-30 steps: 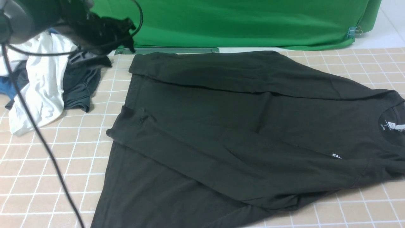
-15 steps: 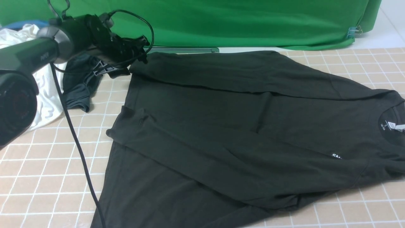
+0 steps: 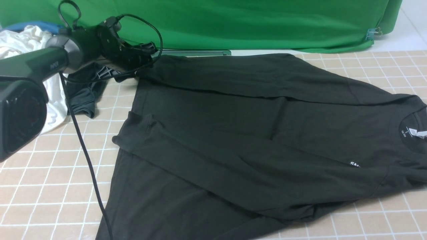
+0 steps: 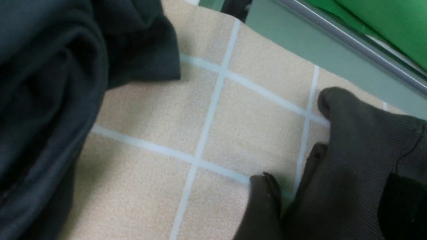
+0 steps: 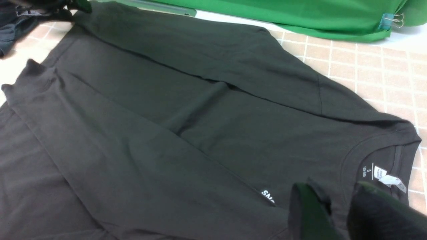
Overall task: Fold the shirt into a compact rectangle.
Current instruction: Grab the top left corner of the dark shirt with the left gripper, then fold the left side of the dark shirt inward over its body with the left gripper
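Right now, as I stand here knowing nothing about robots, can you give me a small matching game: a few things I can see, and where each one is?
Things:
1. shirt
2. white garment
3. green cloth
4. left pincer

Places:
A. heaped at the far left
B. at the shirt's far left corner
C. spread out across the middle
D. hanging along the back

Pairs: 1-C; 2-A; 3-D; 4-B
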Robot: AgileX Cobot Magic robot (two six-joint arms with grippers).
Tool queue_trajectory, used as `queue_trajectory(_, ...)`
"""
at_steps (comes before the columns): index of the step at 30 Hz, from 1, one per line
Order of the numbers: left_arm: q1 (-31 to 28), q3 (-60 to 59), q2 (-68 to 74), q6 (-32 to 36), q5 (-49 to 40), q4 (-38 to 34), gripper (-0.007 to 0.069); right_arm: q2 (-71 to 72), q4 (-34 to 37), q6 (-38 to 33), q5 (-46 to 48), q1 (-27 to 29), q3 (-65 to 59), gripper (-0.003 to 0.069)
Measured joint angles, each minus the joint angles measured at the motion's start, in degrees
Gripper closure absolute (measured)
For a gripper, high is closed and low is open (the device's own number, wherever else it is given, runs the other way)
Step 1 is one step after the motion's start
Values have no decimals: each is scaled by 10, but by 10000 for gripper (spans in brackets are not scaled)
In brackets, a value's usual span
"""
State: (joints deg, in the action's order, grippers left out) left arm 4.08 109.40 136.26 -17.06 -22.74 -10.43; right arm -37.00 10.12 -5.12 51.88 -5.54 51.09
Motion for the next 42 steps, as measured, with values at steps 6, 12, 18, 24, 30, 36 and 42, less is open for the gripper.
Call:
queue_trajectory(6,0,0,0,2,4,1,197,0,0,-1,-1,0,0,447)
queue_trajectory(12,0,0,5,13,20,5,356,0,0,-1,-2,0,0,444)
queue_trajectory(18,-1,0,9,45,19,-4,591,0,0,-1,-2,0,0,442)
queue_trajectory(24,-6,0,-2,55,-17,-38,605,0,0,-1,-2,0,0,442)
queue_trajectory(30,-12,0,-54,83,-65,-61,605,0,0,16,16,0,0,440)
queue_trajectory(36,-13,0,-112,86,-132,-98,605,0,-1,45,15,0,0,430)
queue_trajectory(42,-13,0,-158,86,-197,-111,605,0,-1,46,20,0,0,430)
